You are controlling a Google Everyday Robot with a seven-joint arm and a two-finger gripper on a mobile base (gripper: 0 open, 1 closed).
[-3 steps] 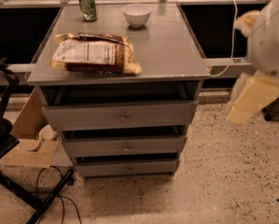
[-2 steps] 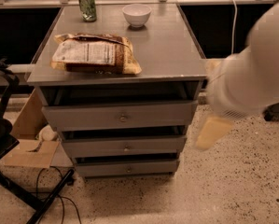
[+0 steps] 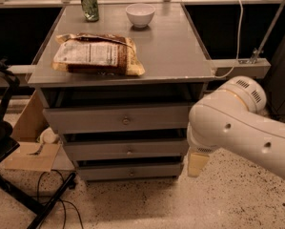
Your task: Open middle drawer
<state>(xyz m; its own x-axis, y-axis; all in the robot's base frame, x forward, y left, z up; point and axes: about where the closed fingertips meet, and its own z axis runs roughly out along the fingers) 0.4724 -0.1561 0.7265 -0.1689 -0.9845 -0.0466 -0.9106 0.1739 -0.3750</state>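
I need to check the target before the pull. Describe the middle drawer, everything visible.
The middle drawer is a slim, flat grey front panel, seemingly painted metal, with one small round knob at its centre. It sits level between the taller top drawer and the bottom drawer, a dark gap above it. It looks shut or nearly so; no inside shows. The arm hides its right end; the gripper hangs there, clear of the knob.

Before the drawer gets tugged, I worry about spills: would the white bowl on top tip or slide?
The white bowl looks low and wide, so it would probably not tip. On the smooth grey top it might slide slightly. The end effector hangs low, right of the middle drawer.
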